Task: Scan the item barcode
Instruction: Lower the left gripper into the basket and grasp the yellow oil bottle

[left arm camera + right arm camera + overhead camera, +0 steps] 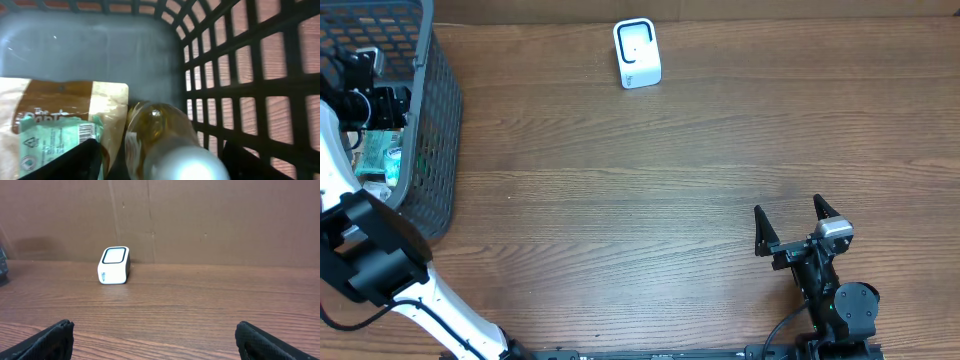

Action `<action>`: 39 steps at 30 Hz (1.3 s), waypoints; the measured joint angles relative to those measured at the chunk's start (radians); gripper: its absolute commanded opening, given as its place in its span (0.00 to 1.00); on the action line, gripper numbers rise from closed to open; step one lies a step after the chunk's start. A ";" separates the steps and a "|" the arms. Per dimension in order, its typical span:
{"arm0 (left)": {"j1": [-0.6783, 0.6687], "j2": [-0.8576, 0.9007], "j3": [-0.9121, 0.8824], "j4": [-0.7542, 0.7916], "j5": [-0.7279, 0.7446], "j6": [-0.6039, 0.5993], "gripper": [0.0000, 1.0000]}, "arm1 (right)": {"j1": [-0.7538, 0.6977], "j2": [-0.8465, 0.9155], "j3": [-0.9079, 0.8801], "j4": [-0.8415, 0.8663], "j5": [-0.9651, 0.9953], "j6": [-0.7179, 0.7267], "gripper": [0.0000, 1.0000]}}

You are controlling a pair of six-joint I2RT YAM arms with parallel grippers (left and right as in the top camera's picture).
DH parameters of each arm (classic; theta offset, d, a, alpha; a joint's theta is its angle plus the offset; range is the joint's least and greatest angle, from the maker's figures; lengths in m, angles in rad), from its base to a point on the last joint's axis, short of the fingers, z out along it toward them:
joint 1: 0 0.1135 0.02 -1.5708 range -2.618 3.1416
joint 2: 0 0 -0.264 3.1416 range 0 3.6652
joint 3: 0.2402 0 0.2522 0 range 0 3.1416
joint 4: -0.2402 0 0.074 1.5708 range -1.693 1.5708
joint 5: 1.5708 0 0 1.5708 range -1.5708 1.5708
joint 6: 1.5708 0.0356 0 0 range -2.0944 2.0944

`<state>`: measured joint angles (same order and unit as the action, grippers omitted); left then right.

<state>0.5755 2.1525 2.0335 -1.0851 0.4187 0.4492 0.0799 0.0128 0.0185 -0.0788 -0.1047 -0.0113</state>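
Inside the dark mesh basket [435, 130] at the table's left end lies a clear bottle of amber liquid [160, 130] with a pale cap, its cap end toward the camera. My left gripper [160, 162] is down in the basket with its jaws on either side of the bottle. They stand open, with a gap showing on the left side. No barcode shows on the bottle. The white scanner [637, 53] stands at the far middle of the table. Near the front edge my right gripper [797, 222] rests open with nothing between its fingers.
A brown and green pouch [60, 130] with a printed barcode lies in the basket just left of the bottle, against my left finger [80, 160]. The basket wall [250, 85] is close on the right. In the right wrist view the scanner [114, 265] stands before a cardboard backdrop.
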 measured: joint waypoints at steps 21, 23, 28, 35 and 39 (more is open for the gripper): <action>-0.006 0.024 0.000 0.022 -0.055 -0.023 0.56 | 0.000 0.000 0.000 0.000 0.000 0.000 1.00; -0.007 0.025 0.000 0.024 -0.056 -0.024 0.57 | 0.000 0.000 0.000 0.000 0.000 0.000 1.00; -0.007 0.028 0.000 0.024 -0.056 -0.031 0.56 | 0.000 0.000 0.000 0.000 0.000 -0.001 1.00; -0.020 0.029 0.000 0.027 -0.059 -0.046 0.33 | 0.000 0.000 0.000 0.000 0.000 0.000 1.00; -0.026 0.029 0.000 0.029 -0.064 -0.056 0.27 | 0.000 0.000 0.000 0.000 0.000 0.000 1.00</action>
<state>0.5491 2.1818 2.0335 -1.0557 0.3550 0.3927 0.0799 0.0128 0.0185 -0.0788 -0.1047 -0.0116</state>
